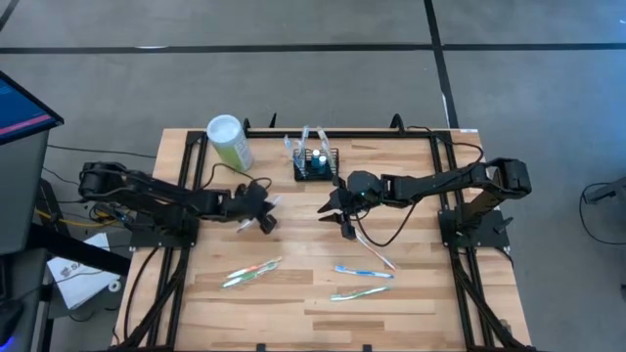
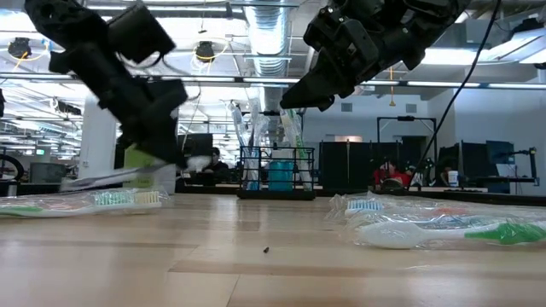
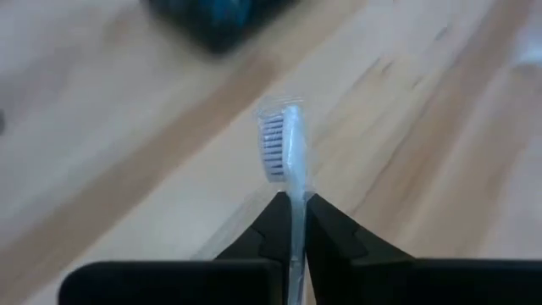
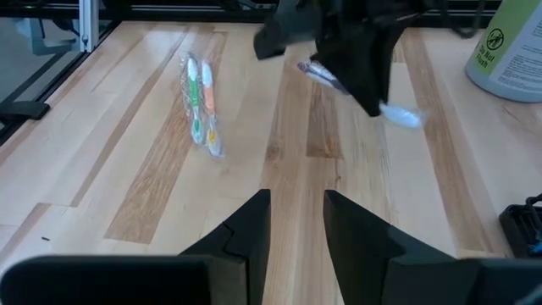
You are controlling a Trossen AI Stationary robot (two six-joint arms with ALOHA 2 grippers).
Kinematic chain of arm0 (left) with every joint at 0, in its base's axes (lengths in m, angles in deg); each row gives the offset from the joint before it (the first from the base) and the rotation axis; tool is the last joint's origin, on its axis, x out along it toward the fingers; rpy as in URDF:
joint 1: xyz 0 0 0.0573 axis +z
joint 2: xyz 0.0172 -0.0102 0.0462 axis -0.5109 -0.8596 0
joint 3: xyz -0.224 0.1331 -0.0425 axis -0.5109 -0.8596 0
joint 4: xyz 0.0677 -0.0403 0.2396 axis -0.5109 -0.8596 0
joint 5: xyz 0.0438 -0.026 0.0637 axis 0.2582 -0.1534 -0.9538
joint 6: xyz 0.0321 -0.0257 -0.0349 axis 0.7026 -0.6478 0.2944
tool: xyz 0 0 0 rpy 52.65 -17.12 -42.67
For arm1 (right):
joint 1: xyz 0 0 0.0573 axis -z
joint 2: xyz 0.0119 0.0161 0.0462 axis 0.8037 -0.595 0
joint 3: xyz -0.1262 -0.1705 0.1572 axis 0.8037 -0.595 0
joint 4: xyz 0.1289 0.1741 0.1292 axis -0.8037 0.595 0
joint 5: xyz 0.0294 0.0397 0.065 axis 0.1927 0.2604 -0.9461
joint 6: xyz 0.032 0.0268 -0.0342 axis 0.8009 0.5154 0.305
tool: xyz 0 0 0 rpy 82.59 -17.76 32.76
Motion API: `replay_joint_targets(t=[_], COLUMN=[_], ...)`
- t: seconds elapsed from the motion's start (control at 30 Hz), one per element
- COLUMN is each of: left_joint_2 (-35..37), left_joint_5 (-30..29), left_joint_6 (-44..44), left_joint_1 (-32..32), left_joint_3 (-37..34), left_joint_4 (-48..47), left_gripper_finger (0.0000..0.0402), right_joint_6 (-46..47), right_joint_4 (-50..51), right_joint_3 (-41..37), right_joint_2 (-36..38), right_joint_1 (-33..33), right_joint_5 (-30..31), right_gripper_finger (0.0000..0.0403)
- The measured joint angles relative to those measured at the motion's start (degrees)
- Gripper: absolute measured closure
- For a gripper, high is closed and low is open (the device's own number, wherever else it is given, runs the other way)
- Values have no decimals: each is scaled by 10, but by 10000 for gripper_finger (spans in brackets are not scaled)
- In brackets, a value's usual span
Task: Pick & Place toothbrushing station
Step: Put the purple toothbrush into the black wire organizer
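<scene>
Pale wood table (image 1: 293, 293) first: we should carry level toward the black mesh toothbrushing station (image 1: 316, 164) at the far centre, then drop the brush in upright. Left gripper (image 3: 292, 212) is clamped on a wrapped toothbrush (image 3: 284, 148); right gripper (image 4: 296, 216) hangs parted, empty. Spare brushes (image 1: 252, 273) lie near; office beyond.

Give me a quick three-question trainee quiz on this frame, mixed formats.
1. True or false: the left gripper is shut on a clear-wrapped white toothbrush.
2. Multiple choice: the small black wire-mesh basket stands A) at the table's far edge, B) at its near edge, C) off the table.
3. Fill in: the right gripper is open and holds ____.

Key: 1 true; 2 A; 3 nothing.
</scene>
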Motion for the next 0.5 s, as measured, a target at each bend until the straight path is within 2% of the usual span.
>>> replay_joint_targets(t=[0.5], left_joint_2=[28], left_joint_5=[4], left_joint_6=[158], left_joint_1=[0], left_joint_3=[1], left_joint_4=[308], left_gripper_finger=[391], right_joint_6=[11], right_joint_4=[-65], right_joint_3=[0], right_joint_2=[0], right_joint_1=[1], right_joint_5=[0], right_gripper_finger=[300])
